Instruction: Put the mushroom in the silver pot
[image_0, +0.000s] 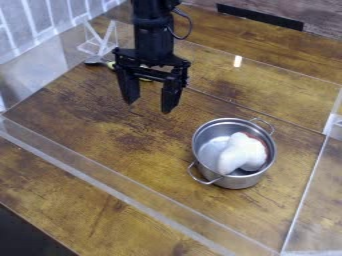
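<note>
The silver pot (234, 153) stands on the wooden table at the right of centre, small, round and shiny, with little side handles. A white rounded mushroom (241, 150) lies inside it and fills much of the bowl. My gripper (150, 102) hangs to the upper left of the pot, well apart from it. Its black fingers (130, 92) point down, spread open, with nothing between them.
A small clear plastic stand is at the back left. A clear plastic wall (134, 193) runs along the front of the table, and another (327, 125) stands at the right. A small white spot (238, 61) lies on the table at the back.
</note>
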